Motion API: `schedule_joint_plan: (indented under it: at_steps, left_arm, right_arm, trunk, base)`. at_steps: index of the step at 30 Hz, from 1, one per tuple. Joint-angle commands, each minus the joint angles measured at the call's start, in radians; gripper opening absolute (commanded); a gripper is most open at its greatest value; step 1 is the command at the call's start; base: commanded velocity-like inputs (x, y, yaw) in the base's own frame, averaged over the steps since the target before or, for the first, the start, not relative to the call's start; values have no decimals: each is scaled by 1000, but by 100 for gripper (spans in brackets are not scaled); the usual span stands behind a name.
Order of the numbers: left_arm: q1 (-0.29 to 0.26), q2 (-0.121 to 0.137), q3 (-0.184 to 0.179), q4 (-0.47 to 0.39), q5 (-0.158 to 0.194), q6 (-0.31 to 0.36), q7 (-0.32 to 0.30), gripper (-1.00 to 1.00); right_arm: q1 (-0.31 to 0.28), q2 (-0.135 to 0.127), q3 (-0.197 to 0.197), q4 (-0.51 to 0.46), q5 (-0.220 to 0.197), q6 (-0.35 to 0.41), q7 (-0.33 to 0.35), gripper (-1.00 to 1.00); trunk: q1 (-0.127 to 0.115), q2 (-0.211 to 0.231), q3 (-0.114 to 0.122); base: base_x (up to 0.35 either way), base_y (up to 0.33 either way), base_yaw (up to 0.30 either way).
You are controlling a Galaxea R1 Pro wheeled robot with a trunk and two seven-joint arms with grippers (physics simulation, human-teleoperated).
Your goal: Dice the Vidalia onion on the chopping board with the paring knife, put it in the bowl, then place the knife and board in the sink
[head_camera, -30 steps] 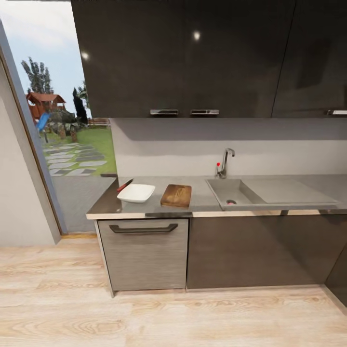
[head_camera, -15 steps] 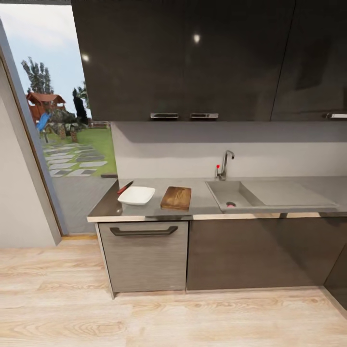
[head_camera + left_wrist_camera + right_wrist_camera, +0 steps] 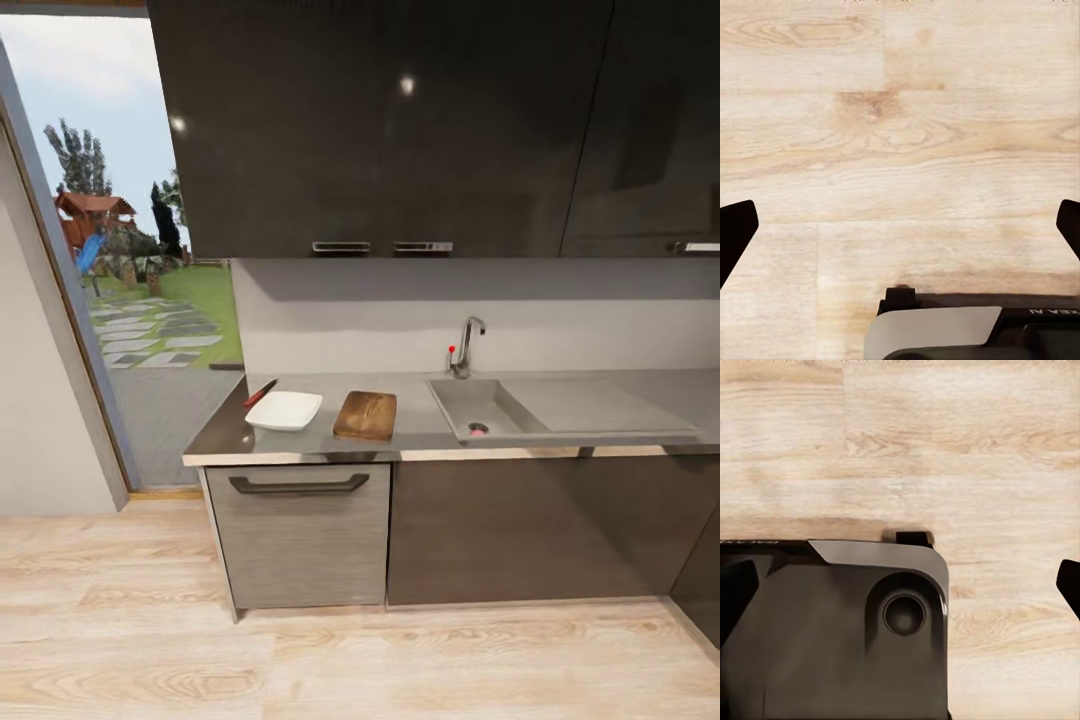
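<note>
Grey glossy countertop (image 3: 420, 425) ran across the head view with nothing of the task begun, by my reading. Largest first: the wood floor (image 3: 350, 660) filled the 6 o'clock half, dark wall cupboards (image 3: 400, 120) sat at 12 o'clock. The sink (image 3: 560, 405) was set into the countertop toward 3 o'clock, tap (image 3: 466, 345) behind its near-centre corner. A small pinkish-red thing (image 3: 478, 429) lay by the drain; probably the onion, too small to be sure.

The chopping board (image 3: 366, 415) lay bare, just at 9 o'clock of the sink, no diced onion on it. The bowl (image 3: 284, 410) sat just at 9 o'clock of the chopping board, apart from it, and looked empty. The paring knife (image 3: 260, 392) lay at about 10 o'clock of the bowl, close against its rim; touching or not, could not tell.

Both wrist views looked down at the floor. Left gripper (image 3: 900, 225) was spread wide, fingertips at opposite frame edges, nothing between. Right gripper (image 3: 900, 585) also looked wide and empty, one fingertip (image 3: 1069, 585) clear, the other dark against the robot's base (image 3: 832, 630).

All steps remained: fetch, dice, transfer, then knife and board into the sink.
</note>
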State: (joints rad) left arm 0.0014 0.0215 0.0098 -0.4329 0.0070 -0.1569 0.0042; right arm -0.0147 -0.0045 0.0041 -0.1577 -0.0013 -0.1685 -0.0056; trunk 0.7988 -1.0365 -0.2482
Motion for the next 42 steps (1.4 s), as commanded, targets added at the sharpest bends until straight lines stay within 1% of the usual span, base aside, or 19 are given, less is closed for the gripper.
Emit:
schedule_joint_plan:
  at_steps: [1,30,34,36,38,39,41,42]
  left_arm:
    - [0,0,1,-2,1,-2,0,100]
    - [0,0,1,-1,1,-1,0,100]
    - [0,0,1,-1,1,-1,0,100]
    - [0,0,1,-1,1,-1,0,100]
    - [0,0,1,-1,1,-1,0,100]
    - [0,0,1,0,1,-1,0,100]
    - [0,0,1,-1,1,-1,0,100]
    - [0,0,1,-1,1,-1,0,100]
  right_arm:
    - [0,0,0,1,0,-3,-1,100]
    - [0,0,1,1,0,-3,0,100]
    - [-1,3,2,-1,-3,-3,1,100]
    - [0,9,1,-5,-3,-4,2,100]
    - [0,12,-1,-13,-4,-13,2,100]
    - [0,13,-2,-28,-4,-30,1,100]
    - [0,14,-3,-121,-2,-101,0,100]
    - [-1,13,-3,-144,-2,-114,-1,100]
  trunk:
    - [-4,6,2]
    - [-115,209,93]
    - [-130,237,106]
    - [-138,251,112]
    - [-146,265,118]
    - [-150,272,121]
    - [-157,286,128]
    - [-161,293,131]
  base:
    - [0,0,0]
    - [0,0,0]
    - [0,0,0]
    - [0,0,0]
    - [0,0,0]
    - [0,0,0]
    - [0,0,0]
    - [0,0,0]
